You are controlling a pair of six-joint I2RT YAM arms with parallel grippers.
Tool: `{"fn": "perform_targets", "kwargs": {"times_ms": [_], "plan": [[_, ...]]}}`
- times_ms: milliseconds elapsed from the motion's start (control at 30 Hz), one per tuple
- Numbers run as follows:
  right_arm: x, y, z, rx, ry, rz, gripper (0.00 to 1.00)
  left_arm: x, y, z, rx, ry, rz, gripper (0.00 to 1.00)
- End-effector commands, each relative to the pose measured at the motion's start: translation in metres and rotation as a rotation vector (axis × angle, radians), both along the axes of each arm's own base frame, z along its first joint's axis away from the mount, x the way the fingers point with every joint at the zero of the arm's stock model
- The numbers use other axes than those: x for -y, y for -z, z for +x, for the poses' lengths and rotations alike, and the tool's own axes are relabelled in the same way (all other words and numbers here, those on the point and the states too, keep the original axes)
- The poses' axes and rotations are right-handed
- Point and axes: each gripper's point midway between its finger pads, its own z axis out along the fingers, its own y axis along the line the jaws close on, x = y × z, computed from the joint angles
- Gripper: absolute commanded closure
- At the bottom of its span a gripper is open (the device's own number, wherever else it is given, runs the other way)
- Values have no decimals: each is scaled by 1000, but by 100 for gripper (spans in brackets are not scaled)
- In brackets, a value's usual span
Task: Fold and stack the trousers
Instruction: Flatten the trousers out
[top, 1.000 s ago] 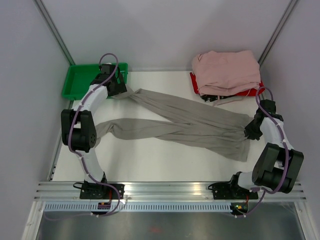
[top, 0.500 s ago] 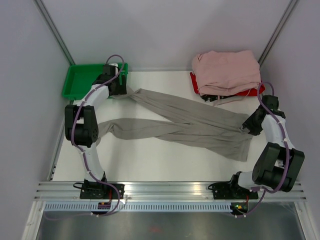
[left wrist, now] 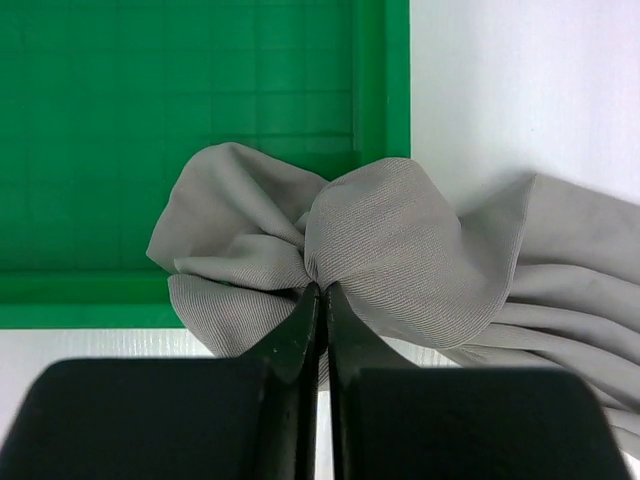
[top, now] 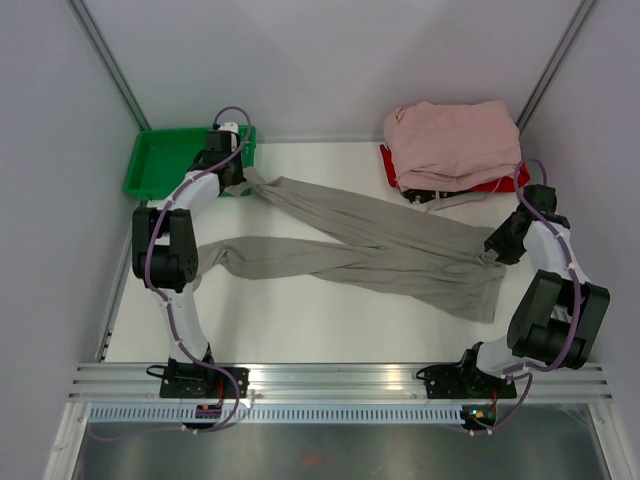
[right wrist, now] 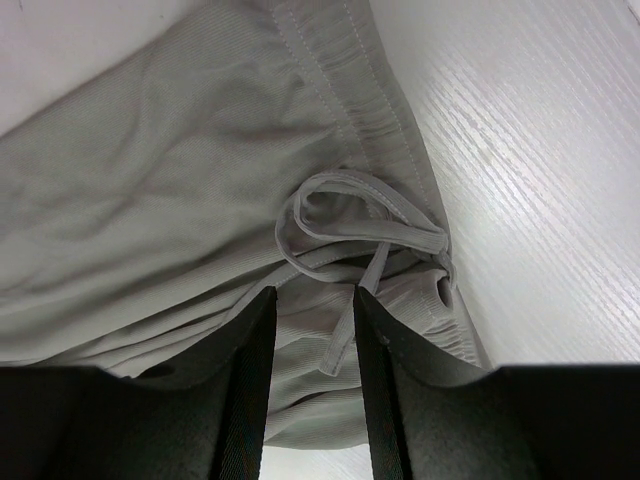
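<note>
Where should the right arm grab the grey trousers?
Grab the waistband, beside the drawstring, coming in from the right end of the trousers. The stitched, gathered band forms a thick free edge there, and the right gripper's part-open fingers hover beside it. The left gripper pinches a leg end.

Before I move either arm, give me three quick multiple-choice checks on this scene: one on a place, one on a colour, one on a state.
1. Where do the pink garments lie?
A. at the far right corner of the table
B. inside the tray
C. at the near edge

2. What colour is the tray by the left gripper?
A. blue
B. green
C. yellow

3. How is the left gripper?
A. open over bare table
B. shut on pink cloth
C. shut on the trousers

Answers: 1 A, the top view shows the pile at the far right. 2 B, the left wrist view shows green. 3 C, its fingers pinch a bunched grey leg end.
</note>
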Motion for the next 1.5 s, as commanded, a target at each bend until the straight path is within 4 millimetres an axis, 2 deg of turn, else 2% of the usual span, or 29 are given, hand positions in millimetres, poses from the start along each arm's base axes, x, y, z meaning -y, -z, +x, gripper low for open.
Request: {"fn": "perform_targets", "kwargs": {"times_ms": [0, 67, 200, 233, 300, 333, 400, 433, 500, 533, 567, 633, 667, 733, 767, 833, 867, 967, 1033, 1067, 1100, 1133, 1167, 1233, 1267, 1333, 1367, 1400, 1467], "plan": [[8, -14, 22, 60, -5, -21, 57, 1, -14, 12, 69, -7, -15, 98], [10, -15, 24, 59, 3, -29, 57, -4, -22, 10, 78, -38, -2, 98], [16, -14, 28, 55, 24, -46, 57, -16, -73, -8, 132, -100, 17, 98], [17, -15, 30, 62, 23, -47, 57, -22, -99, -21, 158, -124, 27, 98], [17, -12, 34, 68, 22, -42, 57, -26, -125, -36, 180, -164, 9, 98], [18, -11, 36, 69, 21, -42, 58, -31, -143, -56, 173, -197, 7, 98], [18, -9, 41, 70, 13, -36, 58, -33, -152, -78, 153, -257, -31, 98], [18, -7, 42, 70, 9, -32, 58, -36, -168, -95, 169, -286, -43, 98], [18, -5, 47, 71, -1, -29, 58, -36, -157, -127, 94, -322, -62, 98], [18, -5, 49, 72, -6, -26, 58, -35, -156, -140, 79, -334, -61, 98], [19, -5, 50, 72, -12, -28, 58, -37, -159, -162, 60, -344, -62, 98], [21, -5, 54, 71, -31, -35, 58, -39, -170, -182, 71, -384, -63, 98], [22, -5, 57, 72, -36, -36, 58, -43, -183, -201, 87, -405, -68, 98], [23, -3, 59, 62, -46, -40, 58, -50, -205, -223, 128, -442, -72, 98], [23, -3, 60, 68, -45, -38, 58, -52, -213, -226, 154, -452, -77, 98], [22, 0, 64, 78, -35, -26, 58, -58, -215, -237, 133, -477, -56, 98], [21, 1, 65, 79, -33, -20, 58, -58, -215, -238, 126, -477, -53, 98], [17, 2, 70, 92, -58, 5, 58, -60, -187, -235, 25, -500, -14, 98], [21, -3, 73, 100, -68, -17, 58, -59, -164, -221, -16, -513, -9, 98], [23, -8, 74, 108, -73, -33, 58, -59, -147, -218, -42, -510, 3, 98], [25, -9, 73, 106, -84, -51, 57, -66, -139, -213, -40, -531, -9, 98], [26, -11, 73, 107, -92, -59, 57, -63, -134, -195, -10, -515, -72, 98], [27, -11, 73, 107, -100, -65, 57, -66, -119, -191, -19, -519, -96, 98], [32, -8, 72, 99, -111, -98, 57, -83, -113, -171, 33, -541, -155, 98], [33, -7, 70, 96, -117, -107, 56, -87, -106, -167, 30, -529, -141, 98], [35, -9, 79, 137, -158, -134, 50, -96, -105, -158, 38, -513, -131, 98], [33, -10, 84, 154, -186, -130, 47, -98, -102, -148, 40, -474, -100, 98], [28, -13, 92, 192, -220, -115, 40, -98, -101, -143, 38, -446, -105, 98], [25, -11, 97, 209, -283, -117, 35, -100, -96, -134, 30, -410, -84, 98]]}}
